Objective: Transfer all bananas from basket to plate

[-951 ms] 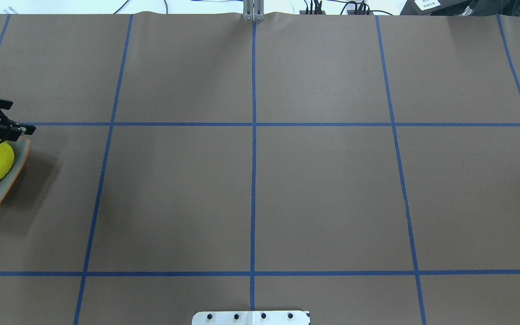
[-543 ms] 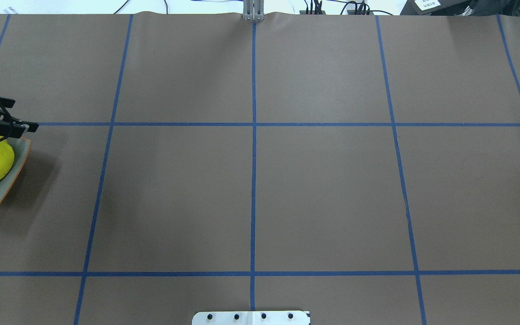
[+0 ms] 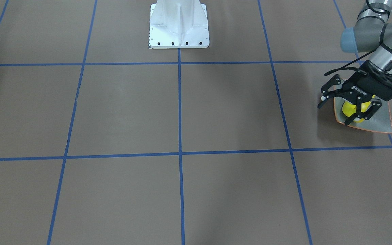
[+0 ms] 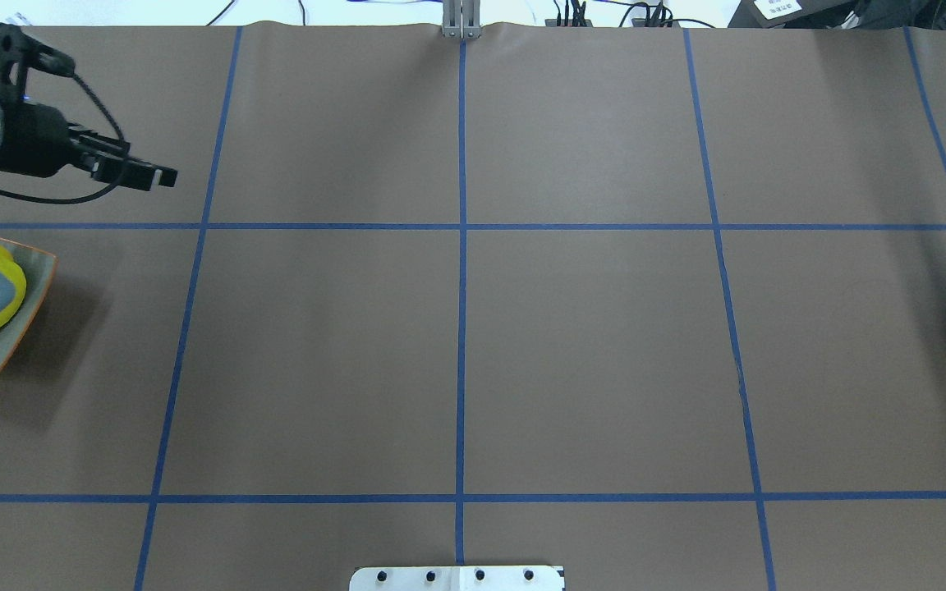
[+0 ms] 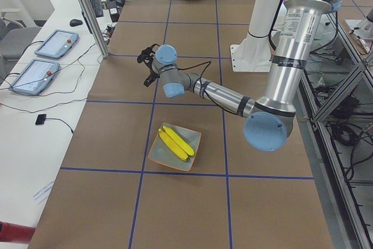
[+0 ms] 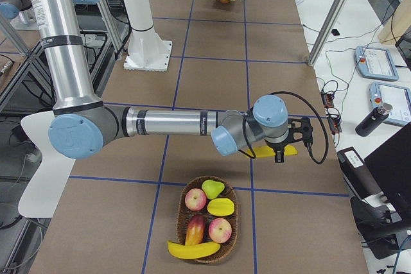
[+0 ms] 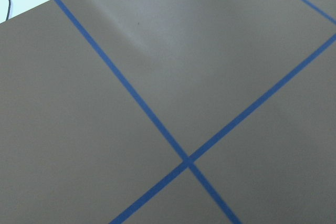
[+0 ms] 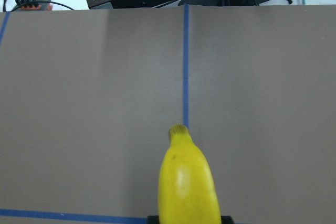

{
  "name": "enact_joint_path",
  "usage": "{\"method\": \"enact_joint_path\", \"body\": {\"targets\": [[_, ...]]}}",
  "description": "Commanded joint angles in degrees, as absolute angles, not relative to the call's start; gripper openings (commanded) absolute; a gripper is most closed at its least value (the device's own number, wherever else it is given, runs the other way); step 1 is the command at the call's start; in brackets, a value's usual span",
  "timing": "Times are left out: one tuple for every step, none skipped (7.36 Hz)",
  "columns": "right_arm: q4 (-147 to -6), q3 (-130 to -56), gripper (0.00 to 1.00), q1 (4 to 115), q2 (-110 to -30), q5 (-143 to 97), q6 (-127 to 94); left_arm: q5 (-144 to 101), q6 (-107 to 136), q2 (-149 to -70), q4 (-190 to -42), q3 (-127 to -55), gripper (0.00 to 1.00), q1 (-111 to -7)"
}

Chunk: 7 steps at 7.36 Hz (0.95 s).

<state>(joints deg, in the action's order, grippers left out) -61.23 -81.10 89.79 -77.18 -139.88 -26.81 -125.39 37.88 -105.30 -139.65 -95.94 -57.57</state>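
where the plate [image 5: 160, 155] sits: at the end of the table [image 4: 604, 353] on the robot's left, flat on the brown cover.
on the plate: two bananas [image 5: 175, 144], side by side and touching, laid corner to corner.
left gripper [image 3: 334, 114]: jaws spread wide in the front view, nothing pinched. that view has it high over the plate's edge, while the overhead and left-side views put it off the plate, over bare table past a blue tape line [image 4: 333, 226] (the views disagree, so i can't place it exactly).
left wrist view: only table cover and crossing tape.
right gripper [image 6: 290, 145]: down at the other end, and it's got one! it's pinching a banana [image 8: 189, 182] that pokes forward, stub end leading, clear above the table.
basket [image 6: 181, 217]: near the right gripper, across a tape line from it.
in the basket: a lone banana [image 6: 192, 249] along the near rim, beside other fruit [image 6: 219, 229].
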Motion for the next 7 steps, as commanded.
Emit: {"method": "enact_joint_path", "body": {"targets": [[-60.6, -83.0, 0.0, 85.5, -72.4, -140.4, -38.2, -125.2, 52.3, -115.4, -139.7, -95.1, 1.0, -53.2], [-57.2, -84.2, 0.0, 82.3, -70.6, -140.3, -47.5, -123.9, 58.6, -119.6, -139.7, -95.2, 1.0, -50.7], [-50.6, -84.6, 0.0, 79.9, -69.4, -140.1, -57.8, -119.7, 63.8, -122.2, -140.0, -95.4, 1.0, -47.4], [-42.8, -84.9, 0.0, 77.4, -69.2, -139.7, -67.3, -115.1, 67.1, -124.9, -140.0, -95.5, 1.0, -43.3], [-37.1, -84.9, 0.0, 75.6, -68.1, -139.5, -74.6, -113.7, 70.5, -127.3, -140.2, -95.5, 1.0, -41.4], [-33.0, -85.0, 0.0, 72.5, -66.6, -137.8, -81.1, -113.6, 74.1, -129.5, -140.3, -95.5, 1.0, -41.0], [-28.7, -85.2, 0.0, 69.3, -65.1, -136.4, -85.1, -113.6, 74.5, -131.0, -140.3, -95.5, 1.0, -39.8]]}}
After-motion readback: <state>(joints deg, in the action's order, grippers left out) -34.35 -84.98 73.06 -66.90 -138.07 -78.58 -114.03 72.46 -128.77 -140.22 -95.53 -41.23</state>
